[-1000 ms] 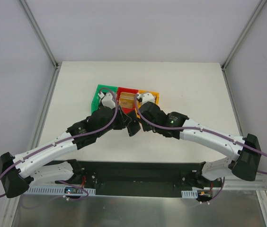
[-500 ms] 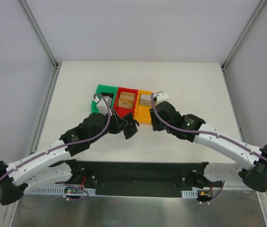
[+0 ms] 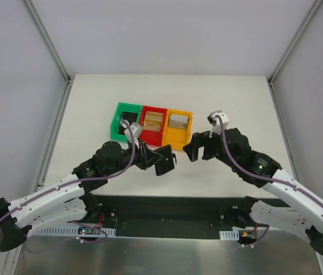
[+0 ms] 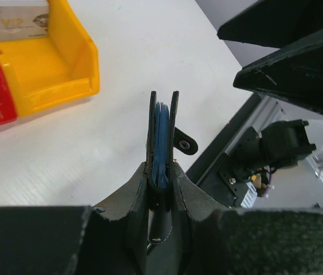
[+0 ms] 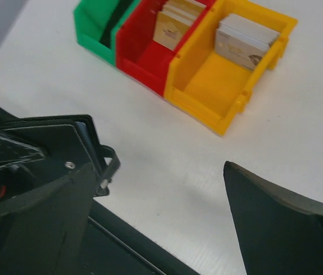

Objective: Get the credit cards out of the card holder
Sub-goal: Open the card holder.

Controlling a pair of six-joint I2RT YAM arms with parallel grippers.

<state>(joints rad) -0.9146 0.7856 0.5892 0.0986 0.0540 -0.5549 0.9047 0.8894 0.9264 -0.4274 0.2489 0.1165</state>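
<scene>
Card holder (image 4: 162,134): black, folded almost shut, standing on edge, blue-grey lining showing between its covers. It is clamped in the left gripper (image 4: 161,182), near the front-left corner of the orange bin (image 3: 177,139).

Credit cards (image 5: 245,35): silver-white, stacked leaning at the orange bin's far end. Further cards (image 5: 172,24) stand in the red bin (image 5: 144,60) adjoining it.

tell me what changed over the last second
The right gripper opened and drew back from the orange bin toward the near right, leaving credit cards there. The left gripper eased back slightly, still clamping the card holder. The red bin and green bin stayed put.
</scene>
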